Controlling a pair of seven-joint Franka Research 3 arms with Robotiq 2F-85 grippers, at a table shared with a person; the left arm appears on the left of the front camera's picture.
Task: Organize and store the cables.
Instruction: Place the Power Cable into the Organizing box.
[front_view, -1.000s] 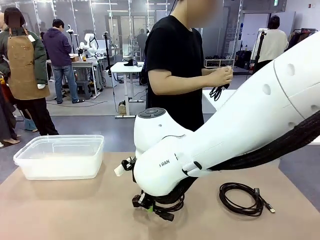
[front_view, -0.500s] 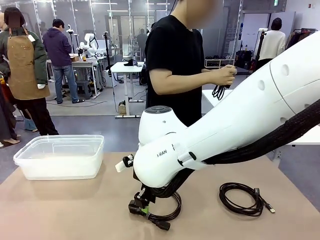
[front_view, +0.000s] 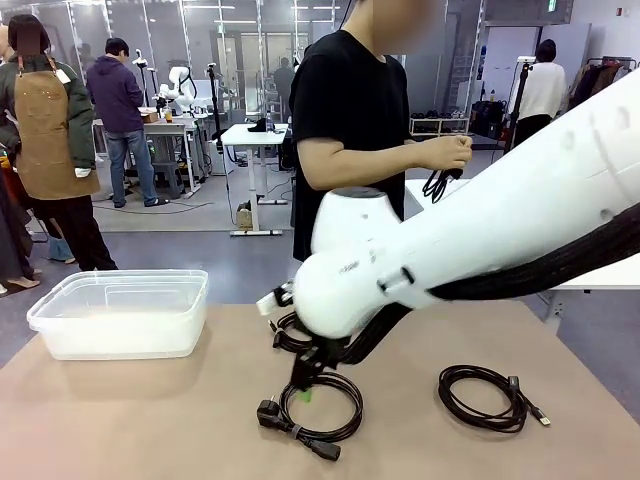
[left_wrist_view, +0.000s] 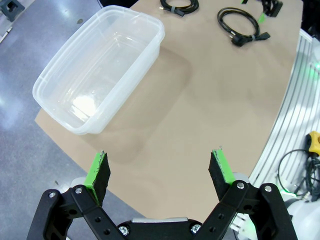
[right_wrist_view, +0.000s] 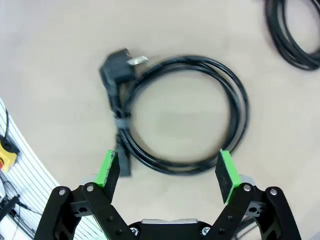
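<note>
Cables wound into round black coils lie on the brown tabletop, and none is in the storage box yet. At far left stands a clear rectangular plastic box (front_view: 120, 335), nothing in it. The left gripper (left_wrist_view: 160, 167) hangs above the tabletop edge near that box, its green-padded fingers wide apart and holding nothing.

Near the middle of the tabletop lies a black power cord coil (right_wrist_view: 243, 112) with a chunky plug at one side and a tie binding the strands just below the plug. The right gripper (right_wrist_view: 167, 162) hovers directly over it, fingers spread wide, nothing between them and not touching the cord. Further right, well apart, rests a second black coil (front_view: 445, 395) with a slim connector end. Beyond the table, a person's hand (front_view: 450, 152) holds a small dangling black cord (front_view: 435, 185).

The step in hand looks like backing away from the middle coil after letting it go. To do it well, the fingers should stay open and rise clear of the coil, so no loop lifts with them. They should leave the coil on the tabletop and move away.
</note>
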